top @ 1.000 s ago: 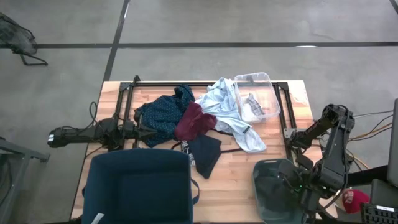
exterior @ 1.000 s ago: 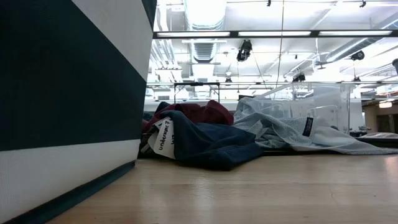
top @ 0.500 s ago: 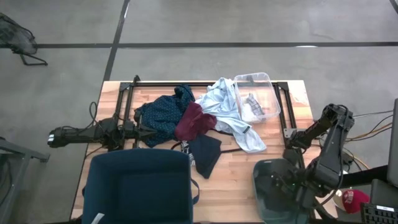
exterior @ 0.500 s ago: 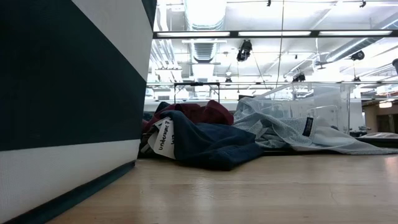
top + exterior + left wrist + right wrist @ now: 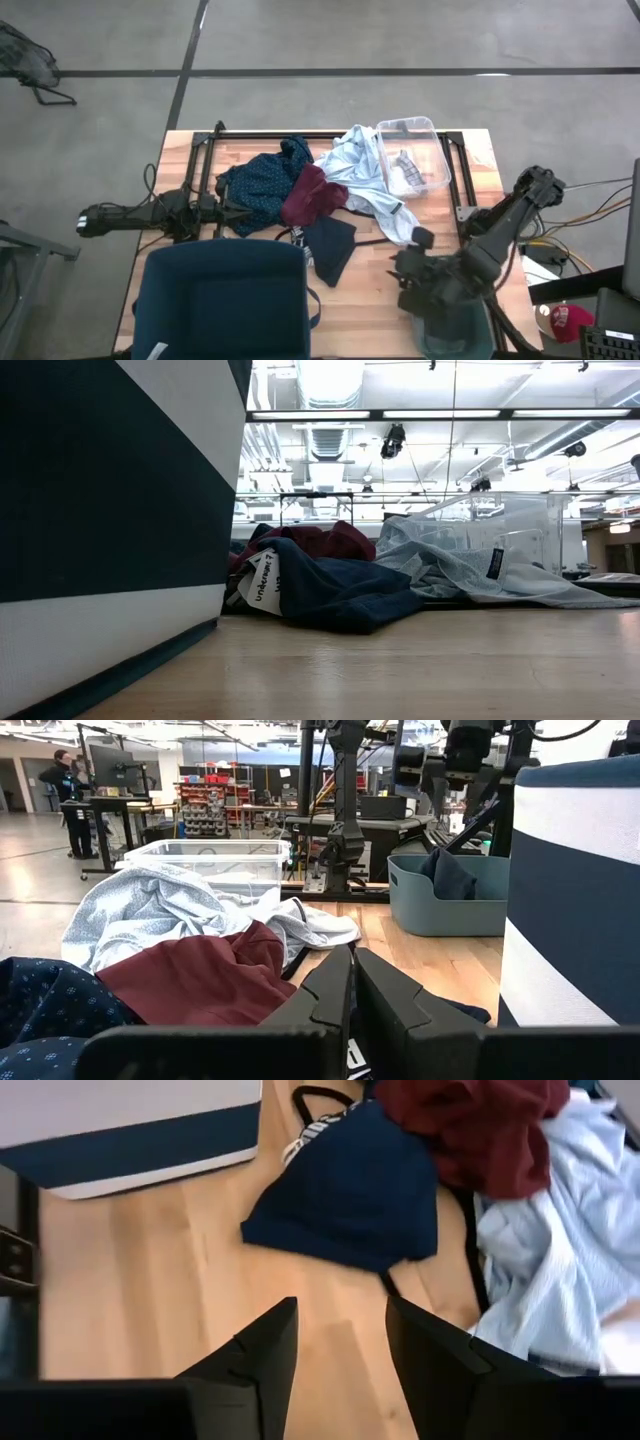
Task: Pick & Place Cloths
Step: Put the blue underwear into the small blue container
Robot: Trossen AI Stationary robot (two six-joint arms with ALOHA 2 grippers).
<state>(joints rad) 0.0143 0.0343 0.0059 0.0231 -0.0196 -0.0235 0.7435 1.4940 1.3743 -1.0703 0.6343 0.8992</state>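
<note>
We saw the left gripper point(image 5: 243, 211) waiting at the table's left side, fingers pressed together on nothing, its tip just beside the navy dotted shirt point(image 5: 258, 188); the maroon piece point(image 5: 312, 196) lay against that shirt, partly over it; below these lay the black printed garment point(image 5: 330, 248) beside the dark blue fabric bin point(image 5: 222, 300); the pale blue-white shirt point(image 5: 362, 180) spread from the pile toward the clear box point(image 5: 438, 160), which held the small grey-white socks point(image 5: 405, 170); the right gripper point(image 5: 403, 278) moved high over bare wood near the teal tub point(image 5: 478, 330), its fingers point(image 5: 255, 1345) parted and holding nothing
</note>
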